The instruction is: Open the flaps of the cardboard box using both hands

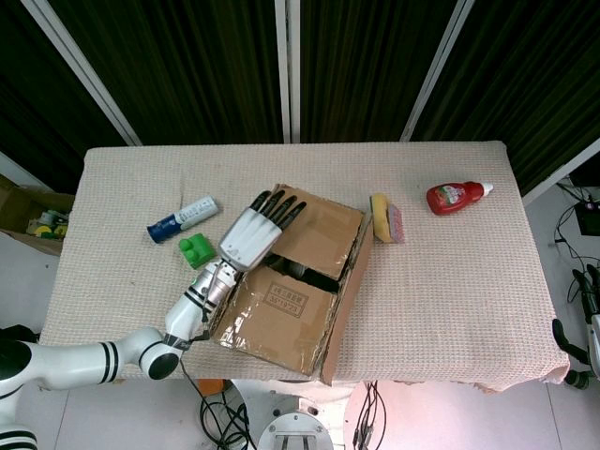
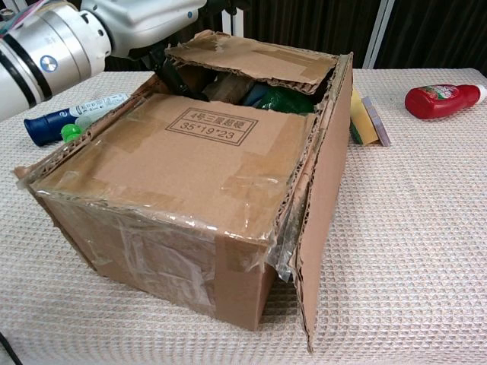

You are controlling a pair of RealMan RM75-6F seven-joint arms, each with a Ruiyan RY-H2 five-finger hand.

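The cardboard box (image 1: 281, 314) (image 2: 190, 175) stands at the table's front middle. Its near top flap (image 2: 205, 144) lies flat. The far flap (image 1: 323, 230) (image 2: 259, 59) is raised a little, and green and blue contents show in the gap. A side flap (image 2: 331, 190) hangs open on the right. My left hand (image 1: 255, 234) (image 2: 144, 19) lies over the far flap's left end with its fingers straight. Its thumb dips into the gap under that flap's corner. My right hand (image 1: 562, 336) hangs off the table at the far right edge, mostly cut off and holding nothing.
A red ketchup bottle (image 1: 457, 196) (image 2: 441, 99) lies at the back right. A yellow sponge (image 1: 385, 217) (image 2: 365, 120) rests beside the box's right side. To the left of the box lie a blue and white tube (image 1: 182, 218) (image 2: 65, 118) and a green toy (image 1: 195, 251).
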